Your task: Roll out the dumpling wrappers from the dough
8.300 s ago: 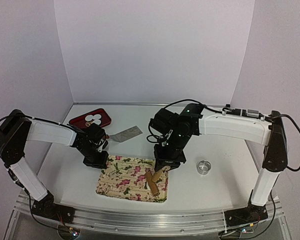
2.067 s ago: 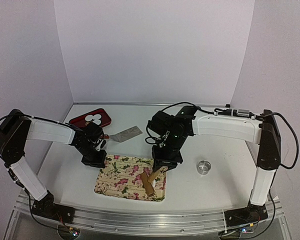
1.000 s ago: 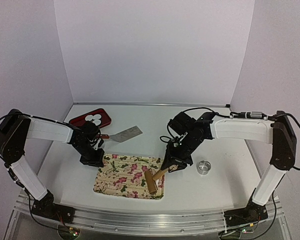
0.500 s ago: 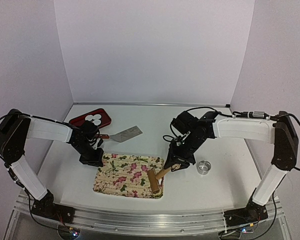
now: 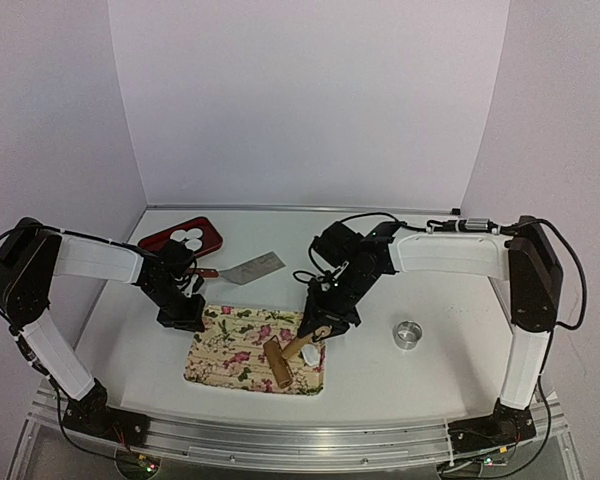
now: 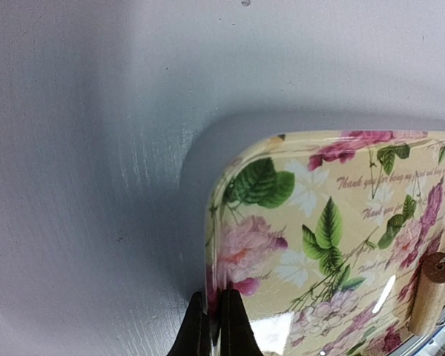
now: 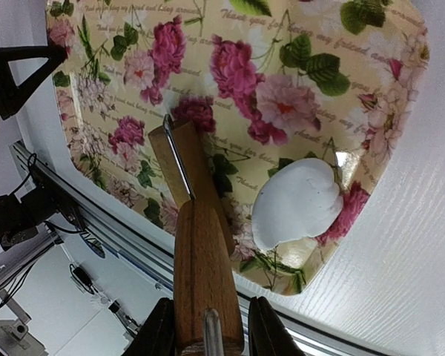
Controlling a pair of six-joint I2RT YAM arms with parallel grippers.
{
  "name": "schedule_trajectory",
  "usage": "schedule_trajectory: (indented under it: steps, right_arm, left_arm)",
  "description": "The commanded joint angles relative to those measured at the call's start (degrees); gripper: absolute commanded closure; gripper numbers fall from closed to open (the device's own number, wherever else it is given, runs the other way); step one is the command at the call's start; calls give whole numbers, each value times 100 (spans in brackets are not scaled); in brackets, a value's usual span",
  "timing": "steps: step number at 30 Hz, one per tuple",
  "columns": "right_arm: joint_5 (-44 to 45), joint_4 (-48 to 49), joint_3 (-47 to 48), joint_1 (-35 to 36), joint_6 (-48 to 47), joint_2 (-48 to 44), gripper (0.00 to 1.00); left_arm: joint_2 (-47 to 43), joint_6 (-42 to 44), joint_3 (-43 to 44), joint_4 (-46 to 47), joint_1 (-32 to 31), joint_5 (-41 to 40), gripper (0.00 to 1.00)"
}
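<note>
The dough [image 7: 297,204] is a small white lump near the right end of the floral tray [image 5: 235,345], also seen from above as the dough [image 5: 309,355]. My right gripper [image 7: 208,330] is shut on the wooden roller's handle [image 7: 202,274]. The roller head [image 5: 276,365] rests on the tray just left of the dough, not on it. My left gripper [image 6: 215,330] is shut on the tray's far-left corner rim [image 6: 211,245]. White round dumpling wrappers [image 5: 187,237] lie on a red plate [image 5: 165,245] at the back left.
A metal scraper [image 5: 252,267] lies behind the tray. A metal ring [image 5: 409,334] stands on the table to the right of the tray. The table's front rail [image 5: 300,440] runs close under the tray's near edge.
My right arm has swung left, carrying the roller leftward across the tray and off the dough lump, which now shows. The tray has crept slightly left. The left gripper keeps its hold.
</note>
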Motion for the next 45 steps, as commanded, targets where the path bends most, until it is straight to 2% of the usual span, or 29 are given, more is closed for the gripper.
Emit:
schedule_trajectory:
  steps: [1,7,11,21,26,33,45]
  right_arm:
    - [918,-783,220,137,-179,804,100]
    - [738,-1052,1646,492,-770,1347,100]
    - [738,-1143,2243,647,-1000,1237,100]
    - [954,-1207,2391,683,-496,-175,100]
    - [1535,-1881,2476,675,-293,-578,100]
    - [2281,-3400,2708,675,-388,-254,100]
    - [2267,-3658,3466,675,-759,630,100]
  left_arm:
    - [-43,-54,-45,136,29,59,100]
    - [-104,-149,27,151,27,110,100]
    - [-120,-200,5,176,29,53,100]
    - [35,33,103,133,29,-72,100]
    - [91,76,170,112,29,-65,100]
    - [130,146,218,88,30,-57,100]
    - [185,223,285,41,29,-55,100]
